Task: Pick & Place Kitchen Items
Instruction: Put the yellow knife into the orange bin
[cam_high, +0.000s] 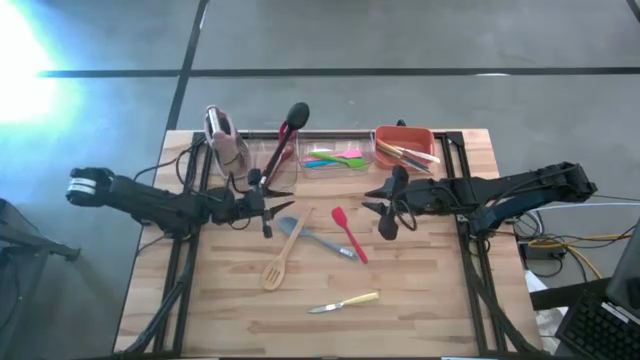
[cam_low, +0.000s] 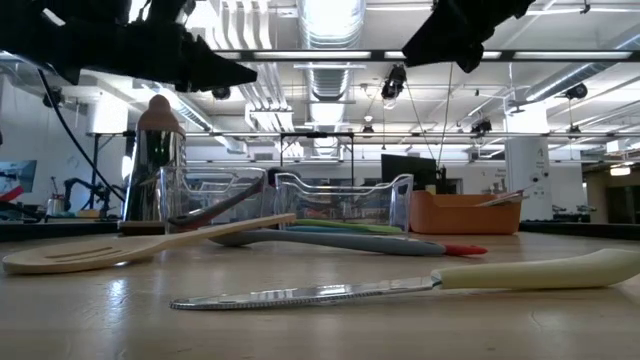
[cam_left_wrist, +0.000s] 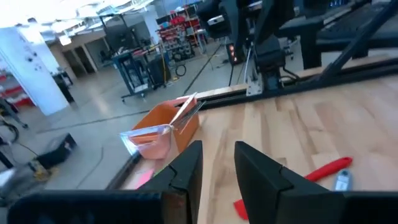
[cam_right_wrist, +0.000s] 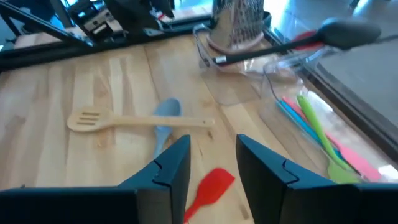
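On the table lie a wooden slotted spatula (cam_high: 279, 258), a grey-blue spatula (cam_high: 316, 239), a red spatula (cam_high: 348, 233) and a pale-handled knife (cam_high: 345, 302). A black ladle (cam_high: 288, 130) leans out of the left clear bin (cam_high: 262, 160). Green, pink and blue utensils (cam_high: 335, 158) lie in the middle clear bin. My left gripper (cam_high: 272, 203) hovers open above the table, left of the loose utensils, pointing level toward the right. My right gripper (cam_high: 372, 202) hovers open to the right of the red spatula (cam_right_wrist: 208, 190), slanting down toward it. Nothing is between either pair of fingers (cam_left_wrist: 186, 177) (cam_right_wrist: 168, 168).
A red-orange bin (cam_high: 405, 148) holding pale-handled utensils stands at the back right, beside the clear bins. A pink-topped grater (cam_high: 224, 138) stands at the back left. Bare wood shows along the near edge around the knife (cam_low: 420, 285). Black frame rails (cam_high: 470, 250) run along both table sides.
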